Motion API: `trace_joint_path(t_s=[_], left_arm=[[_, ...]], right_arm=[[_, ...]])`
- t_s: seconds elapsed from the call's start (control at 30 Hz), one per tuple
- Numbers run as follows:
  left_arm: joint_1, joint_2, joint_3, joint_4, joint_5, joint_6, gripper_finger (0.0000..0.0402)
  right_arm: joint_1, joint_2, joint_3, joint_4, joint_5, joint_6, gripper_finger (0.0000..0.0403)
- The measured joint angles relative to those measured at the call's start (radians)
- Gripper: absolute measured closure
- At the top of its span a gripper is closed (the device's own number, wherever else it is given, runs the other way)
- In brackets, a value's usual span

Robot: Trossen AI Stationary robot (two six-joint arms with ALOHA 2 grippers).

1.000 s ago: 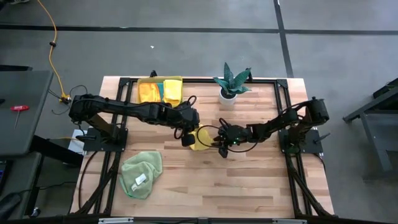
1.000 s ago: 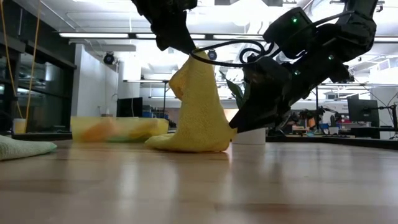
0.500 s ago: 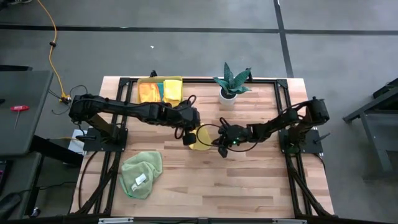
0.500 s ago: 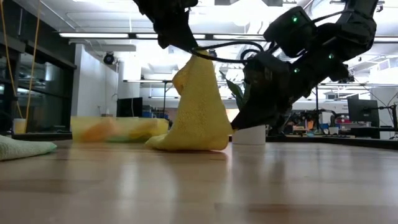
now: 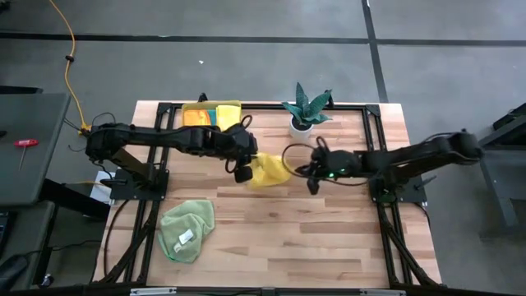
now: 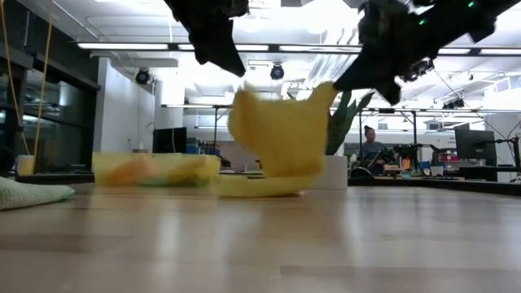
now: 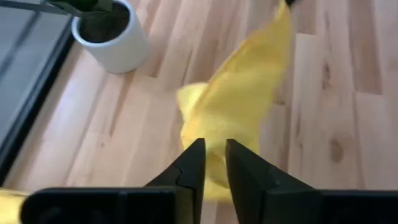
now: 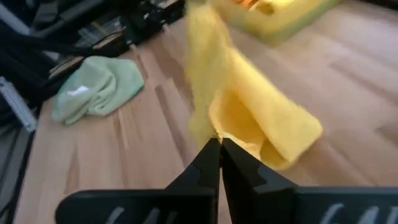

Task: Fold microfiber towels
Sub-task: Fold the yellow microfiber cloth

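The soft yellow microfiber towel hangs unfolded over your desk, pinched by the right gripper only, so folding remains.

- The towel hangs from the right gripper.
- A second towel lies well apart from both grippers' fingers.
- The plant pot stands near the right gripper's fingers.

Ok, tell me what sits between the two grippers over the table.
High view: only the yellow towel, hanging from the right gripper. Only that gripper pinches an edge; its lowest fold touches the table in the low view.
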Motion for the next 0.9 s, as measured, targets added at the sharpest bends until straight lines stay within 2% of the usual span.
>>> trace_joint_path(t_s=[0.17, 0.3, 0.43, 0.57, 0.77, 0.9], left_arm=[[0.020, 0.010, 0.000, -0.002, 0.083, 0.000, 0.0300], [0.023, 0.039, 0.000, 0.009, 0.122, 0.000, 0.0256], [0.012, 0.112, 0.000, 0.024, 0.150, -0.004, 0.0221], [-0.020, 0.240, 0.000, 0.090, 0.199, -0.006, 0.0202], [-0.059, 0.413, -0.002, 0.165, 0.126, 0.119, 0.0193], [-0.028, 0.442, -0.001, 0.155, 0.069, 0.199, 0.0193]], right_arm=[[-0.001, -0.122, 0.000, -0.133, 0.055, -0.003, 0.0403], [0.000, -0.155, 0.000, -0.212, 0.061, 0.010, 0.0403], [0.000, -0.146, 0.000, -0.234, 0.051, 0.034, 0.0403], [0.000, -0.132, 0.000, -0.235, 0.035, 0.034, 0.0403], [0.000, -0.129, 0.000, -0.241, 0.029, 0.042, 0.0403], [0.000, -0.129, 0.000, -0.247, 0.026, 0.042, 0.0403]])
